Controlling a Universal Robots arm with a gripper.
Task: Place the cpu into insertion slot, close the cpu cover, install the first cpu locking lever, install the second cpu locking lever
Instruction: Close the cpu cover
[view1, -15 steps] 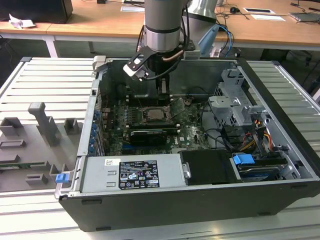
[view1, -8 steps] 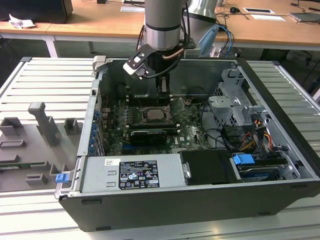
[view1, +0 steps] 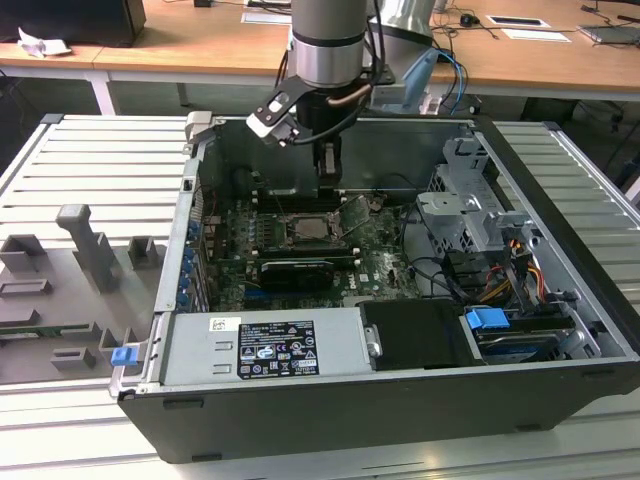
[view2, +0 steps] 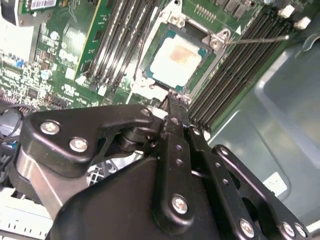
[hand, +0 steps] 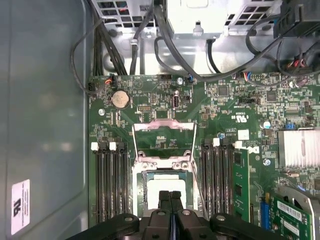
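In the first wrist view, black memory slots flank the insertion slot, and the cpu lies seated in it. The tool hangs just above the cpu, its fingers pressed together. The cpu cover stands swung open beyond the slot.
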